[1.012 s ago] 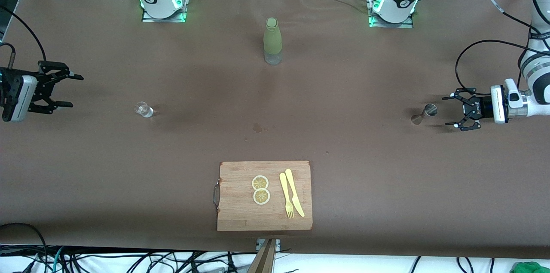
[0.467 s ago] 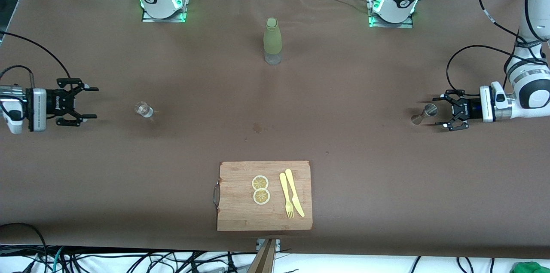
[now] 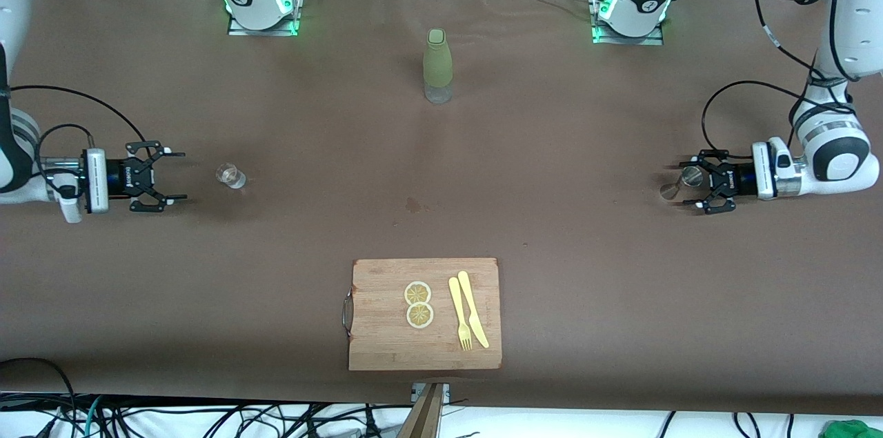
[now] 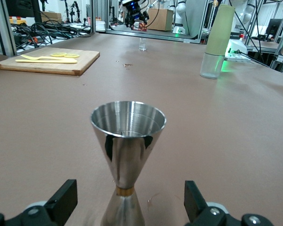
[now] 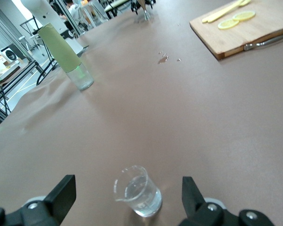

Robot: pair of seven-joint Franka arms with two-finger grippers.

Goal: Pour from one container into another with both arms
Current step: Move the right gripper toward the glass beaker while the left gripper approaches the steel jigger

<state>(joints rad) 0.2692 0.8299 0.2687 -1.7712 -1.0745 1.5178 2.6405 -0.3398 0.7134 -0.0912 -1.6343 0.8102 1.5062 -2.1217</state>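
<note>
The big brown table (image 3: 552,148) holds a wooden cutting board (image 3: 386,334) at 6 o'clock. The tall olive-green bottle (image 3: 437,65) stands at 12. The left claw (image 3: 690,184) gapes wide around the shiny silver metal jigger (image 3: 679,183) at 3; its wrist view shows the hollow cup. The right claw (image 3: 176,176) gapes near the tiny clear glass cup (image 3: 230,175) at 9.

Brown table (image 3: 552,286), glass cup (image 3: 230,175), jigger (image 3: 679,184), green bottle (image 3: 437,65), apparently wooden cutting board (image 3: 386,334)
</note>
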